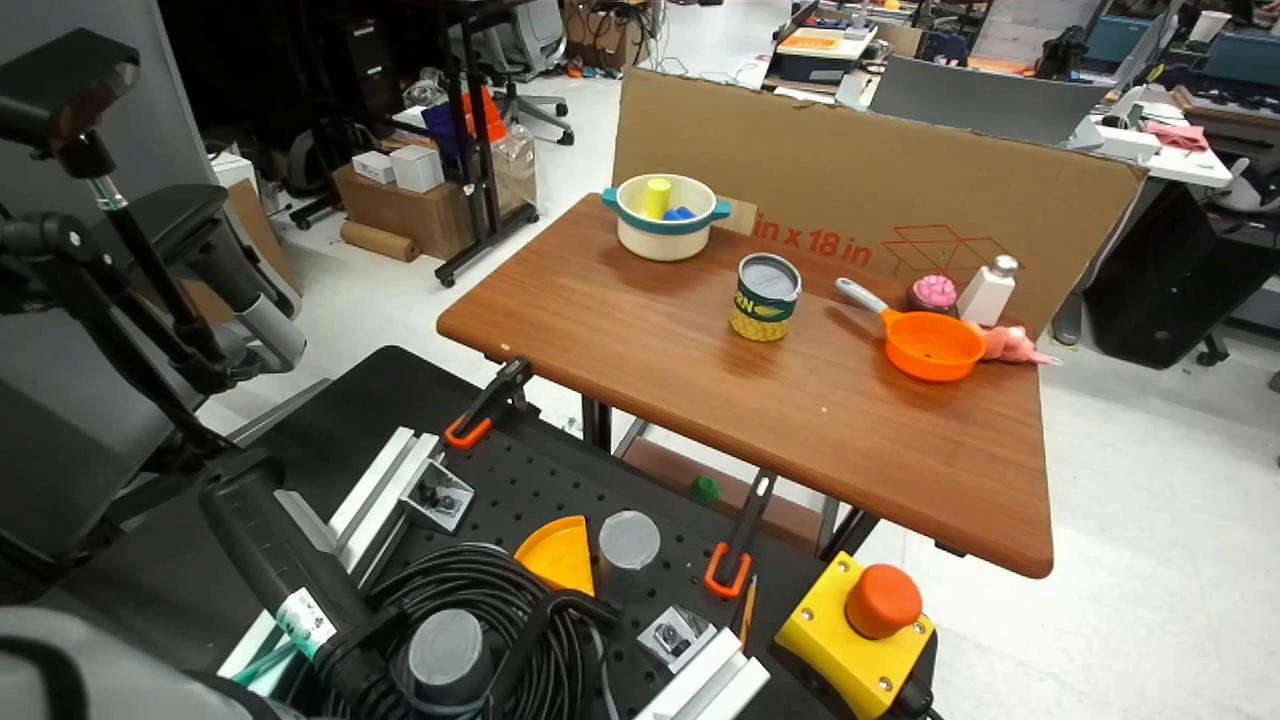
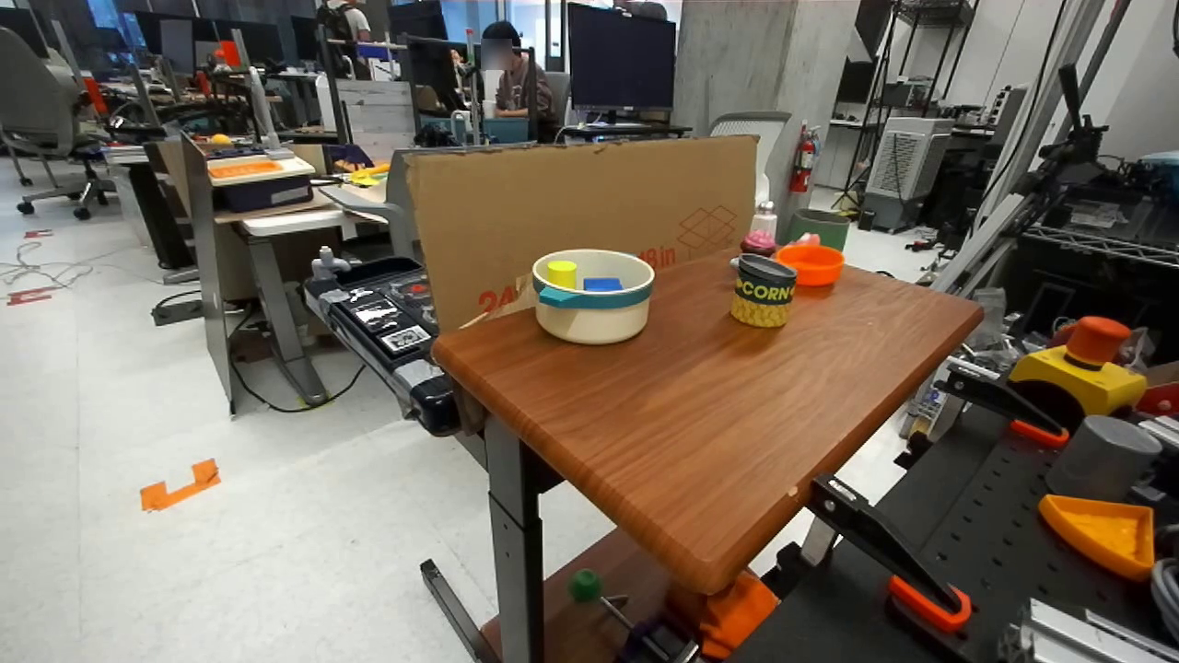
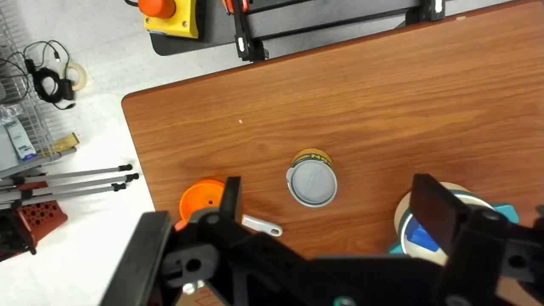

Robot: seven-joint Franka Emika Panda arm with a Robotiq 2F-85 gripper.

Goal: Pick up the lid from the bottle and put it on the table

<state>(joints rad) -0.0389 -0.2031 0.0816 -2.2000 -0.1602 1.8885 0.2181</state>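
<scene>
Fingers (image 3: 437, 210) spread wide apart, well above brown bench (image 3: 382, 106). Cream pot (image 1: 660, 243): on bench, below fingers, partly hidden behind one of them in wrist view. Orange strainer (image 3: 202, 195): also on bench below, partly behind the opp. finger. Bottle (image 3: 312, 156) w/ corn label: stands upright on bench, below fingers & approx. midway btwn them in wrist view. Lid (image 3: 313, 182), grey & rd.: flat on top of bottle, likewise below fingers.
</scene>
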